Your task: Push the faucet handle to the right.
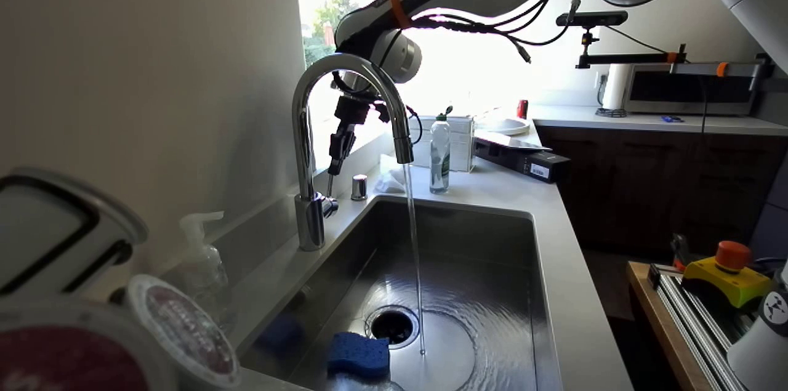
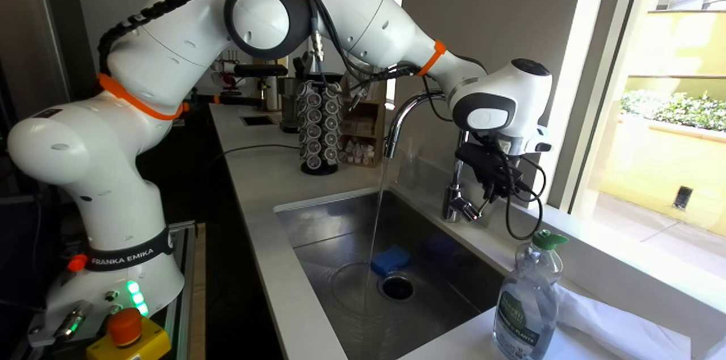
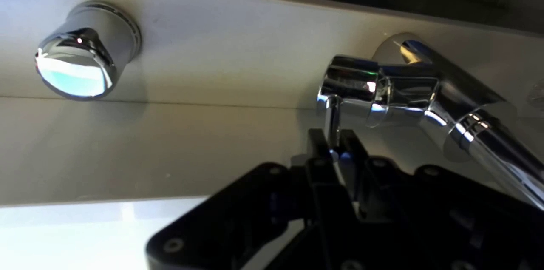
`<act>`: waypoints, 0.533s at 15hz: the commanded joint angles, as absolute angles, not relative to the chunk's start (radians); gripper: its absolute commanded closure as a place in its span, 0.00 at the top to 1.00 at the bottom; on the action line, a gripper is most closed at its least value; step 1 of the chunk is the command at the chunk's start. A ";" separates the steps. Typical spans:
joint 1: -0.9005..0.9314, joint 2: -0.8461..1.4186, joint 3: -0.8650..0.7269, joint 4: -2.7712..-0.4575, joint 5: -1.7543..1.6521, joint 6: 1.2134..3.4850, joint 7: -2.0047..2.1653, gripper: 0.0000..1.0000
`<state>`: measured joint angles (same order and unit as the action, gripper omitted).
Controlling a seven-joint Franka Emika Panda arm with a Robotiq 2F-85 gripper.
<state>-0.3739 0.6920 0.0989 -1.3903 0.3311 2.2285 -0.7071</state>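
The faucet handle (image 3: 333,117) is a slim chrome lever jutting from the round valve on the faucet's lower stem. It also shows in both exterior views (image 1: 330,185) (image 2: 482,208). My gripper (image 3: 332,137) has its two black fingers close together, one on each side of the lever's end, and appears shut on it. The gripper comes down from above and behind the spout in an exterior view (image 1: 335,166). The lever's tip is partly hidden between the fingers. The tall chrome gooseneck faucet (image 1: 303,132) stands upright, and water runs from its spout into the sink.
The steel sink (image 1: 468,218) holds a blue sponge (image 1: 359,355). A chrome cap (image 3: 85,53) stands on the counter beside the faucet. A soap bottle (image 2: 527,297) stands near the sink's corner. The window wall and ledge lie close behind the gripper.
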 commanded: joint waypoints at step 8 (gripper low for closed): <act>-0.371 0.649 0.070 -1.450 0.280 2.101 -0.813 0.03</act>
